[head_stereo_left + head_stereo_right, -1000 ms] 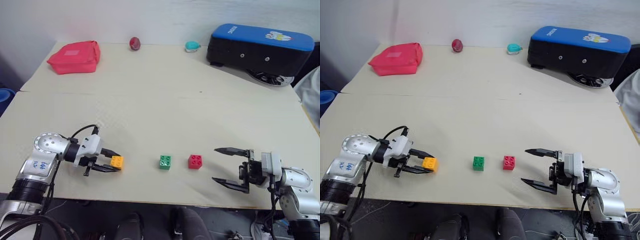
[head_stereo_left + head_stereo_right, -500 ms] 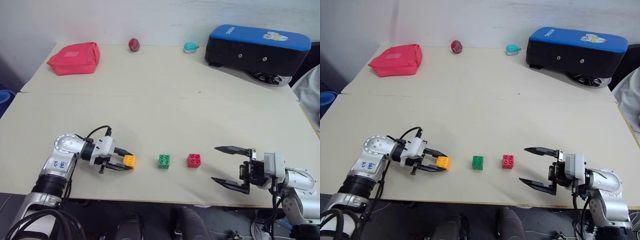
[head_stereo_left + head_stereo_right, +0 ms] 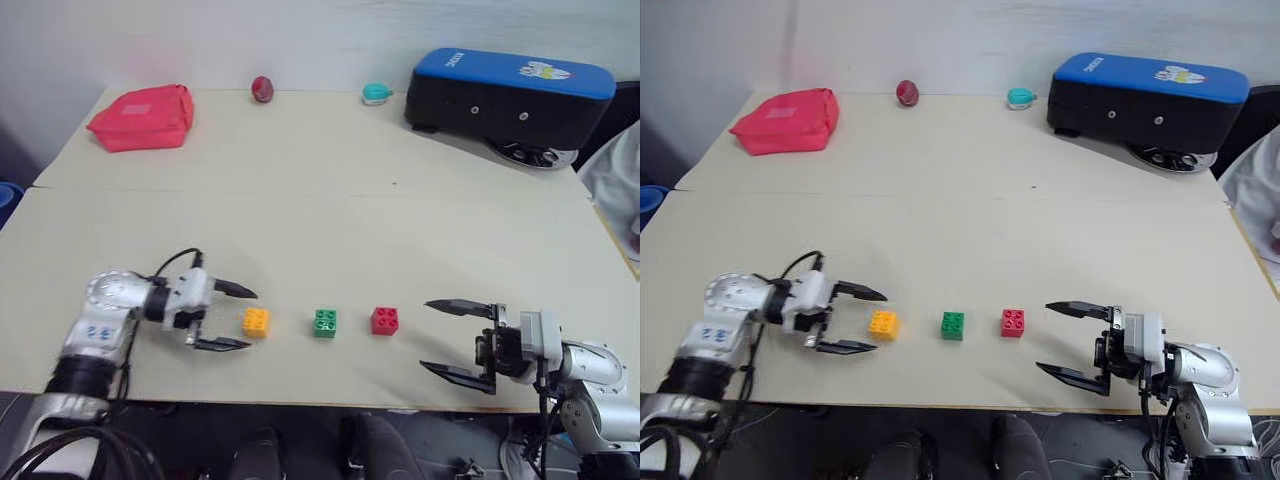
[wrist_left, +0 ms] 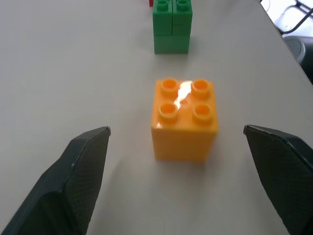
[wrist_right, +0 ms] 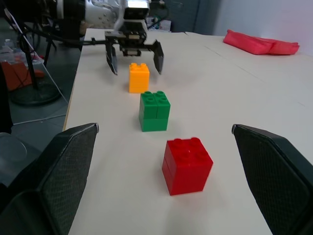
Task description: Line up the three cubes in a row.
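Observation:
Three studded cubes stand in a row near the table's front edge: yellow-orange [image 3: 255, 321], green [image 3: 325, 322] and red [image 3: 384, 320]. My left gripper [image 3: 233, 317] is open just left of the yellow-orange cube [image 4: 184, 119], its fingers apart on either side and touching nothing. To the right of the red cube [image 5: 187, 165], my right gripper [image 3: 447, 340] also stands open and empty, pointing along the row, with a gap between it and the cube.
A red pouch [image 3: 140, 116] lies at the back left. A dark red egg-shaped ball [image 3: 262, 88] and a small teal object [image 3: 376, 94] sit along the far edge. A black-and-blue case [image 3: 505, 92] occupies the back right.
My left gripper has opened and let go of the yellow-orange cube, which now rests on the table beside the green one. The right gripper stays as it was.

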